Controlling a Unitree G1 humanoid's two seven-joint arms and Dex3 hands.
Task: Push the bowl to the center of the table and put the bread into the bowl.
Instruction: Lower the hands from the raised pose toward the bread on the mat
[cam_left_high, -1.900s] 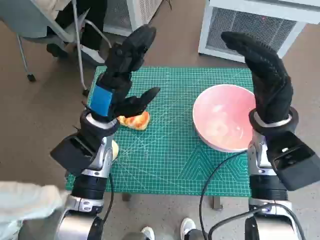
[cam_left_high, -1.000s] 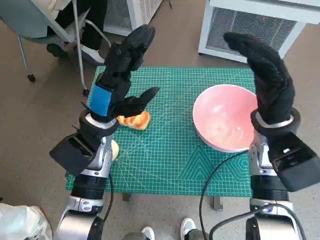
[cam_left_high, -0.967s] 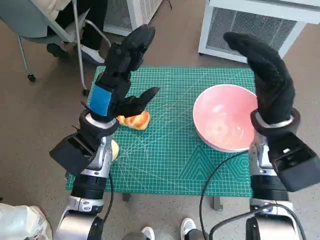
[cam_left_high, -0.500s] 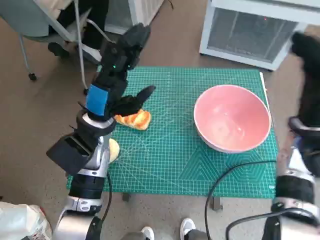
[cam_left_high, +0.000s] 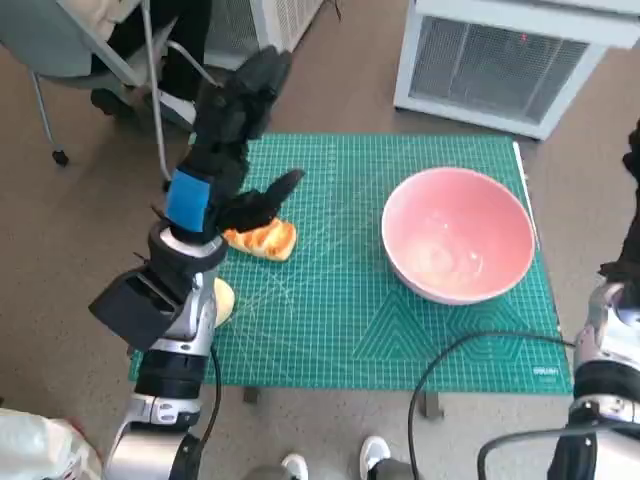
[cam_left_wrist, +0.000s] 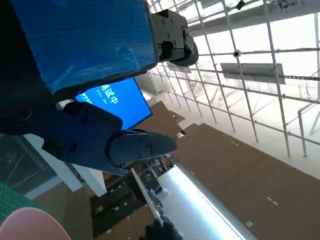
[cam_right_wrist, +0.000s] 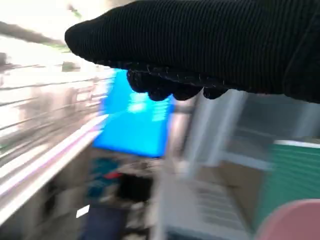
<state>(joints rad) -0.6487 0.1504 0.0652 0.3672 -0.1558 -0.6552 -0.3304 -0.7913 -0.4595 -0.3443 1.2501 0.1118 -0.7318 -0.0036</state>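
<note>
Right hand swung off bowl (rim bare).

A green cutting mat with a printed grid covers the desk, which stands on a brown floor. Beyond the desk's far edge sits a white unit with a grille. Off the far left corner stands a grey chair. The left wrist view shows a bright glazed roof grid and a blue screen.

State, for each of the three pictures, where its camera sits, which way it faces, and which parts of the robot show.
Head view: high, looking down on green mat, pink bowl, bread; left hand raised.
Left wrist view: behind left hand, facing room and ceiling.
Right wrist view: behind gloved right hand, blurred.
All show the bowl.
</note>
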